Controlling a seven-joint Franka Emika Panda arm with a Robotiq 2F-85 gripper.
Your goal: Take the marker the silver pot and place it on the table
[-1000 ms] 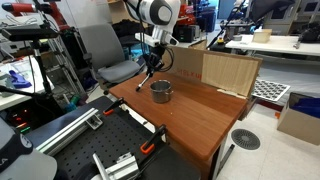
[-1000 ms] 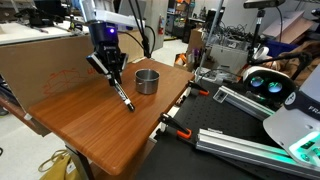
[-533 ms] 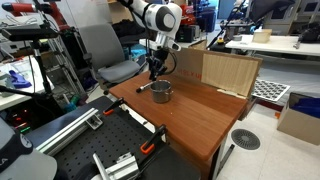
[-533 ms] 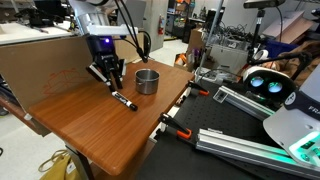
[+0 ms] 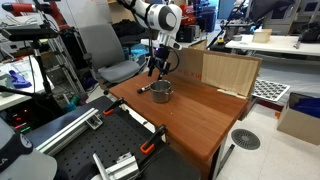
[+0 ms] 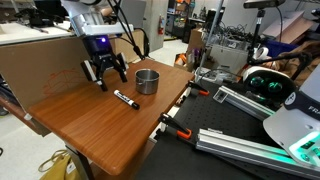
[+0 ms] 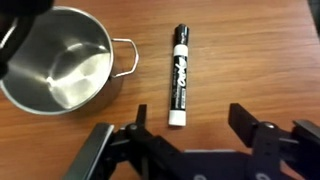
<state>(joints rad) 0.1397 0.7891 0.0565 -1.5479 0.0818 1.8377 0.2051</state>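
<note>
The marker [image 7: 179, 75], black-bodied with a white end, lies flat on the reddish-brown table [image 7: 250, 50], right beside the silver pot [image 7: 55, 60]. The pot looks empty and has a small side handle pointing toward the marker. In both exterior views the marker [image 5: 146, 89] [image 6: 125, 99] rests on the table [image 5: 195, 112] [image 6: 100, 130] close to the pot [image 5: 162, 91] [image 6: 147, 81]. My gripper [image 7: 190, 120] [image 5: 158, 68] [image 6: 104, 82] hovers open just above the table. Its fingers [image 7: 240, 118] are spread wide and hold nothing.
A pale cardboard panel [image 5: 225, 72] [image 6: 40, 60] stands upright along the table's far side. An office chair [image 5: 105, 55] sits beyond one corner. Clamps with orange handles [image 5: 150, 142] [image 6: 178, 112] and metal rails [image 6: 240, 145] line the near table edge.
The jaws have opened and let go of the marker, which now lies flat on the table beside the pot. The gripper has moved down slightly.
</note>
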